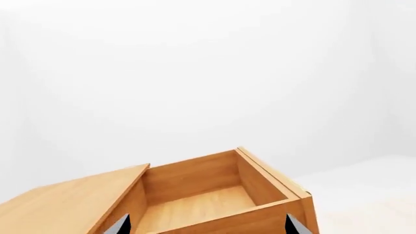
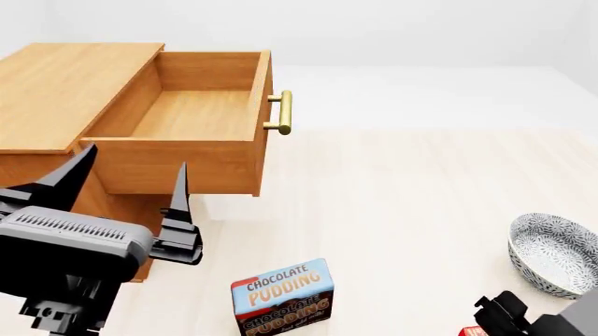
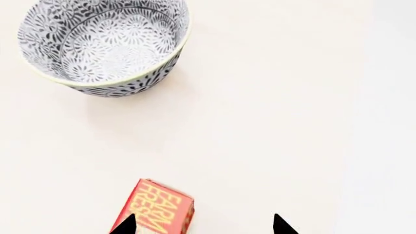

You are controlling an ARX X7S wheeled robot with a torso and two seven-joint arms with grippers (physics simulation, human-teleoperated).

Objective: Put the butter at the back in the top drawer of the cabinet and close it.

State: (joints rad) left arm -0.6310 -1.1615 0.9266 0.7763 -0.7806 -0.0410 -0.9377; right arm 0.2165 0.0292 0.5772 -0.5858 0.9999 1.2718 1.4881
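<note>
The cabinet [image 2: 66, 84] stands at the left with its top drawer [image 2: 196, 112] pulled out, showing nothing inside; its brass handle [image 2: 283, 112] faces right. My left gripper [image 2: 126, 187] hovers open in front of the drawer's near side wall, nothing between its fingers. From the left wrist the drawer [image 1: 201, 204] lies just beyond the open gripper [image 1: 206, 226]. The butter [image 3: 156, 210], a red carton with yellow lettering, lies on the floor at one fingertip [image 3: 126, 225] of my open right gripper [image 3: 203, 225]. Only a red corner of the butter [image 2: 472, 330] shows from the head.
A brown-and-blue chocolate pudding box [image 2: 282, 297] stands on the floor near the bottom centre. A patterned grey bowl [image 2: 556, 255] sits at the right, and the same bowl [image 3: 104, 44] lies beyond the butter. Pale floor spreads right of the cabinet.
</note>
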